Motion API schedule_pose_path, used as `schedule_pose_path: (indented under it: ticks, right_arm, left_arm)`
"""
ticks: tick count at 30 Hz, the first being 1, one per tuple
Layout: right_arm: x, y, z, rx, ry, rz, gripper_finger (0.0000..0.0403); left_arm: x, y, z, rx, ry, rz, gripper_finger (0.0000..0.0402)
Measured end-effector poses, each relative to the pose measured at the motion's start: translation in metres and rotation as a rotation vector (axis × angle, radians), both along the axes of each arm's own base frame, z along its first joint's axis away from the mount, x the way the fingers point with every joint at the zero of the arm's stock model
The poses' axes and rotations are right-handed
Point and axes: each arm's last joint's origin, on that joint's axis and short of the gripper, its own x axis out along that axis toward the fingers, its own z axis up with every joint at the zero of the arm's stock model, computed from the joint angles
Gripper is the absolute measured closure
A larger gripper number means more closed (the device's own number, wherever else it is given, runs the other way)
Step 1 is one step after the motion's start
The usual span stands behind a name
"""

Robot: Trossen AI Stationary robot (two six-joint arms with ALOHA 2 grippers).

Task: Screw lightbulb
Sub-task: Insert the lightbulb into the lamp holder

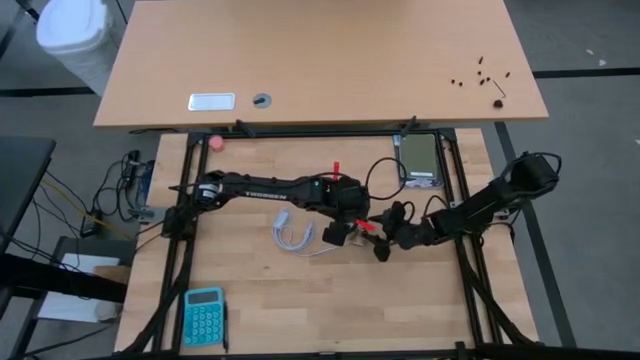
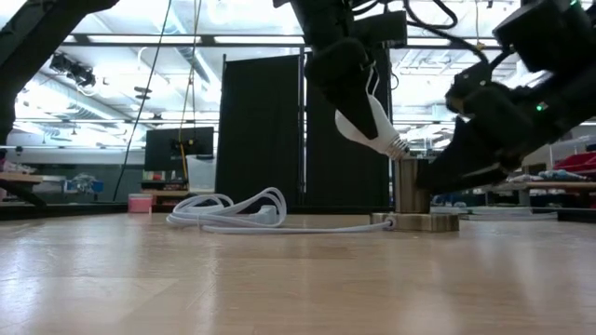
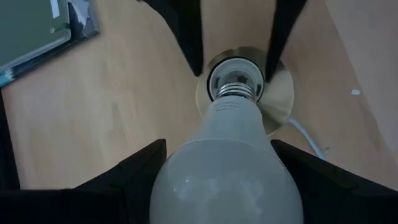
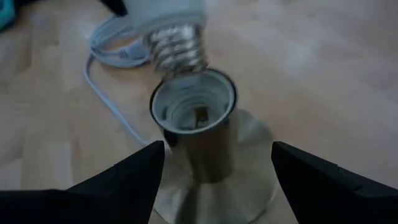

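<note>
Two grippers meet mid-table: the left gripper (image 3: 217,174) is clamped on the lightbulb (image 3: 225,168), tilted with its threads at the socket's (image 4: 194,121) rim, not yet seated. The right gripper (image 4: 217,168) straddles the socket barrel, fingers apart beside it. Next comes squaring the bulb, lowering and twisting it in.
</note>
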Motion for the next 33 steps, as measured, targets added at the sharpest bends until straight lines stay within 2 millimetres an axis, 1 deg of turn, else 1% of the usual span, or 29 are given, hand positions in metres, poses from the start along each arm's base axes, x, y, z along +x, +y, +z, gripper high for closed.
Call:
schedule_pose_path:
  ticks: [4, 7, 9, 13, 18, 24, 29, 33]
  right_arm:
    - [0.008, 0.002, -0.003, 0.009, 0.039, 0.037, 0.0094]
    - [0.002, 0.006, -0.006, 0.015, 0.086, 0.023, 0.0094]
    - [-0.002, 0.008, -0.004, 0.024, 0.091, 0.005, 0.0094]
    - [-0.009, 0.009, -0.001, 0.034, 0.090, -0.061, 0.0094]
    - [-0.011, 0.003, 0.001, 0.000, 0.063, -0.170, 0.0094]
    - [-0.007, -0.005, 0.001, -0.012, 0.038, -0.228, 0.0094]
    - [0.002, -0.006, 0.002, -0.015, -0.006, -0.202, 0.0094]
    - [0.009, -0.008, -0.004, -0.004, -0.012, -0.181, 0.0094]
  left_arm:
    - [0.000, 0.002, 0.000, 0.005, 0.000, 0.008, 0.0119]
    - [0.000, 0.002, 0.000, 0.019, 0.000, 0.015, 0.0119]
    - [0.000, 0.002, 0.000, 0.019, -0.003, 0.015, 0.0119]
    - [0.001, 0.002, 0.000, 0.021, -0.006, 0.011, 0.0119]
    - [0.002, 0.002, 0.001, 0.021, -0.019, 0.009, 0.0119]
    - [0.001, 0.002, 0.001, 0.021, -0.015, 0.010, 0.0119]
    - [-0.001, 0.002, 0.000, 0.022, 0.016, 0.008, 0.0119]
    - [-0.003, 0.002, -0.001, 0.022, 0.038, 0.007, 0.0118]
